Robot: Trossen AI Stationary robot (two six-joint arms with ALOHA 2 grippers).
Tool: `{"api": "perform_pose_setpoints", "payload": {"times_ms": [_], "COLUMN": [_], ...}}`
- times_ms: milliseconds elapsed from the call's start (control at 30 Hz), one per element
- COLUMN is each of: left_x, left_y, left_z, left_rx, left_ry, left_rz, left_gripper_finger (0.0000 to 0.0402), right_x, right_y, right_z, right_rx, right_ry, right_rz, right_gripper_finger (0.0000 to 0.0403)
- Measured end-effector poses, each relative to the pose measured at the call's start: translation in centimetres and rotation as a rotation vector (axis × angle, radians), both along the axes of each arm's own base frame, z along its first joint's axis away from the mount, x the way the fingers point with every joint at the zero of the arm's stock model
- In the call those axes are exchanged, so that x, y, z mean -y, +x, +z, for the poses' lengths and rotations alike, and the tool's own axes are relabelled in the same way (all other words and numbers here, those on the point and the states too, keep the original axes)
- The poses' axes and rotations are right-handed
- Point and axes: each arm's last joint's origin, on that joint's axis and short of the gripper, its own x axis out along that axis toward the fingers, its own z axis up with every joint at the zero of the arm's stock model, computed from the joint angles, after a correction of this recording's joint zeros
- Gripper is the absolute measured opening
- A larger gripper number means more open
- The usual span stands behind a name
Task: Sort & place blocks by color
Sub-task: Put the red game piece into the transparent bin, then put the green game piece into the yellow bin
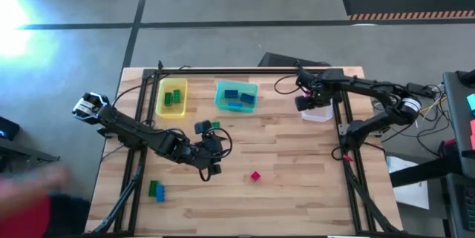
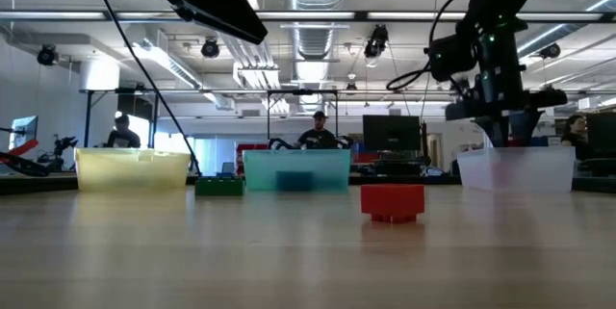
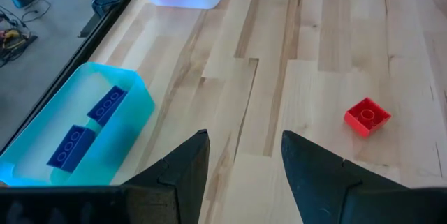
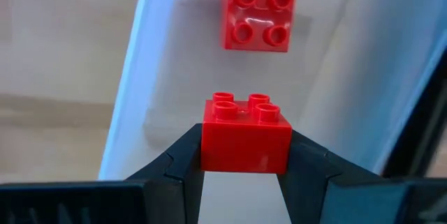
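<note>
My right gripper [image 4: 246,155] is shut on a red block [image 4: 246,137] above the clear bin [image 1: 319,114], where another red block [image 4: 258,11] lies on the floor of the bin. My left gripper [image 3: 244,161] is open and hovers over the table's middle [image 1: 217,149], touching nothing. A loose red block [image 3: 367,117] sits on the table to its right [image 1: 255,176]. Three blue blocks [image 3: 89,123] lie in the teal bin [image 1: 236,96]. Green blocks [image 1: 174,97] lie in the yellow bin [image 1: 172,108]. A green block [image 1: 216,125] and a green and blue pair [image 1: 156,190] rest on the table. My right gripper pinches the red block by two opposite side walls [image 4: 209,147] between its two fingers, coming from above. The block is lifted clear over the clear bin, studs facing the wrist camera.
The three bins stand in a row along the far part of the table: yellow [image 2: 132,169], teal [image 2: 296,169], clear [image 2: 515,169]. Black frame rails [image 1: 141,119] run down both table sides. People sit in the room beyond the table.
</note>
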Motion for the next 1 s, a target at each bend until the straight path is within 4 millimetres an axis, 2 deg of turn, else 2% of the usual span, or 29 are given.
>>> {"api": "perform_pose_setpoints", "payload": {"times_ms": [167, 333, 633, 833, 1000], "left_x": [0.0, 0.0, 0.0, 0.0, 0.0], "left_y": [0.0, -0.1, 0.0, 0.0, 0.0], "left_z": [0.0, -0.1, -0.1, -0.1, -0.1], "left_rx": [-0.005, -0.011, -0.011, -0.009, -0.008], "left_ry": [0.002, 0.008, 0.008, 0.004, 0.002], "left_rz": [0.0, -0.004, -0.004, -0.001, 0.0], "left_gripper_finger": [0.0164, 0.0164, 0.0164, 0.0164, 0.0164], "right_x": [0.0, 0.0, 0.0, 0.0, 0.1], "right_y": [0.0, 0.0, 0.0, 0.0, 0.2], "right_z": [-1.3, -1.8, -1.8, -1.7, -0.3], "right_rx": [0.025, 0.039, 0.043, 0.04, 0.057], "right_ry": [-0.021, -0.036, -0.046, -0.044, -0.059], "right_rz": [-0.038, -0.043, -0.039, -0.03, -0.016], "right_gripper_finger": [0.0134, 0.0138, 0.0195, 0.0201, 0.0202]}}
